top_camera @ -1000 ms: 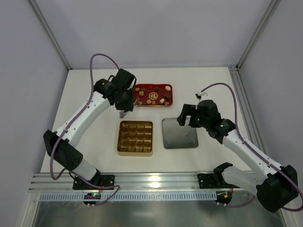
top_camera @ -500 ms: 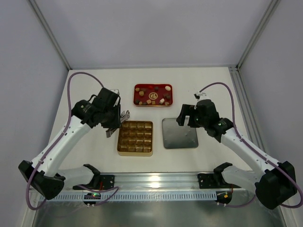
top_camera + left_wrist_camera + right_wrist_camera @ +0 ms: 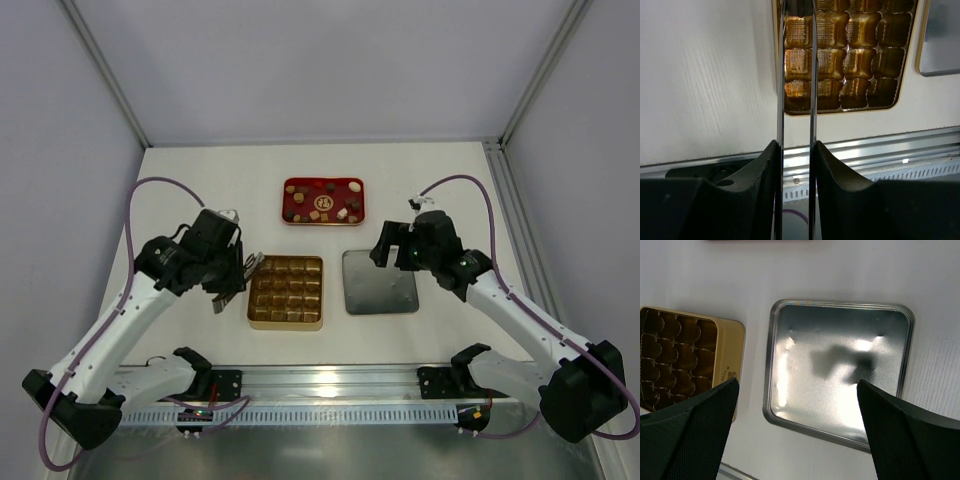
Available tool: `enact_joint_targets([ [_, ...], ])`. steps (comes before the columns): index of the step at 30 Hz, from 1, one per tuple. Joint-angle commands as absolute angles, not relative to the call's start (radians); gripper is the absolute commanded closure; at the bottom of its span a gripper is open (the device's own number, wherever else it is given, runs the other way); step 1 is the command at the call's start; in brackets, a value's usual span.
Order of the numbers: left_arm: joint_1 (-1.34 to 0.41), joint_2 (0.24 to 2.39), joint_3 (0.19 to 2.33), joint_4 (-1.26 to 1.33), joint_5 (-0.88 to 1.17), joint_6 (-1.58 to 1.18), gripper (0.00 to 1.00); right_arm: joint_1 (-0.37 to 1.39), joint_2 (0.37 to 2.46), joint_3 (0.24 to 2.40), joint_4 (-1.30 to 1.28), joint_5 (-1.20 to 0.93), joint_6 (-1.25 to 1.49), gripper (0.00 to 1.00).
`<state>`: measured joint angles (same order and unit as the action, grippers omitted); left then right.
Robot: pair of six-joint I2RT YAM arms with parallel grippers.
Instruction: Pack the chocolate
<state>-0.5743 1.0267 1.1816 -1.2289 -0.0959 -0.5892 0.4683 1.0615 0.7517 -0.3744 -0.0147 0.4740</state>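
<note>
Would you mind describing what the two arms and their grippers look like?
The left arm and the right arm both have white tubular links with black joints and black bases. A purple cable loops loosely along each. The left gripper carries two long, thin, shiny metal blades on black mounts. The right gripper has broad black fingers with a finely textured surface.

words that can be read: 福 | red tray (image 3: 323,181), past the far side of the gold box (image 3: 738,335): a round pale mark (image 3: 322,201) is seen in its middle, with the character 福 | gold box, outer rim: a tiny dark print (image 3: 730,374) is seen, too blurred to be read
</note>
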Motion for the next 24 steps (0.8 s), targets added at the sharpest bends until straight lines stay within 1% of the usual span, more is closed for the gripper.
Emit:
enact_joint_targets([
  [1, -0.578, 1.012, 1.163, -1.21, -0.081, -0.609, 0.67, 0.477, 1.058, 0.769, -0.339, -0.023, 0.486, 0.0],
  [12, -0.578, 1.051, 1.154, -1.155, -0.087, -0.607, 0.67, 0.479, 1.042, 0.762, -0.342, -0.023, 0.486, 0.0],
  [24, -0.578, 1.077, 1.135, -1.123, -0.104, -0.601, 0.64, 0.48, 1.039, 0.75, -0.33, -0.037, 0.497, 0.0],
])
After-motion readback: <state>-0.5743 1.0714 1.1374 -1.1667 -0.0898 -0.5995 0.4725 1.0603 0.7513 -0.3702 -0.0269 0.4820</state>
